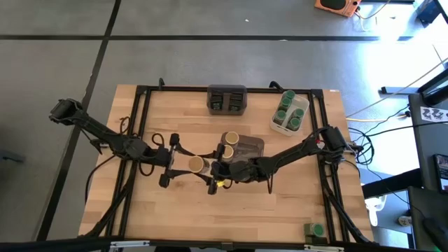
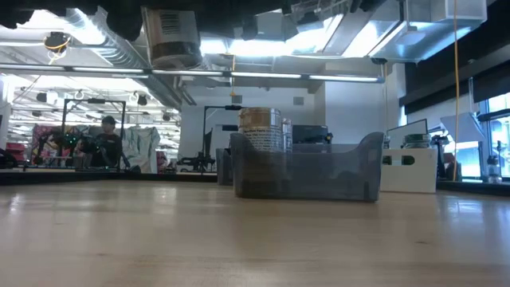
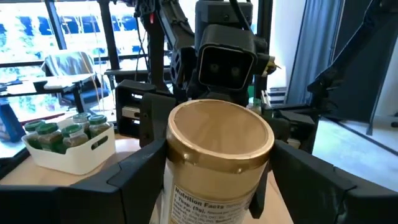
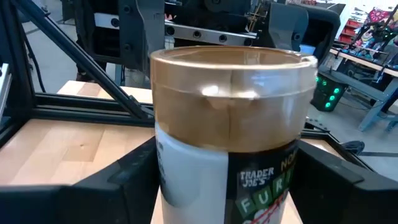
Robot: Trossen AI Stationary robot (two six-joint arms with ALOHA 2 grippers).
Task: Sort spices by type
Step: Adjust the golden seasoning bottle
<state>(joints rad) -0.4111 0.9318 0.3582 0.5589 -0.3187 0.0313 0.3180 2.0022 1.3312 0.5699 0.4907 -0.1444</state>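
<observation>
Both arms reach in to table centre, raised. Left gripper [image 1: 187,165] and right gripper [image 1: 222,170] face each other, only the right one's fingers clamped.

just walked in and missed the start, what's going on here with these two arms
Both arms meet mid-table, both at the same tan-lidded jar. The right pincer holds the jar, and the left pincer is still part open around it beside the grey bin, which already holds one such jar. Green-lidded jars fill the white tray, and dark tins sit in a far bin.
</observation>
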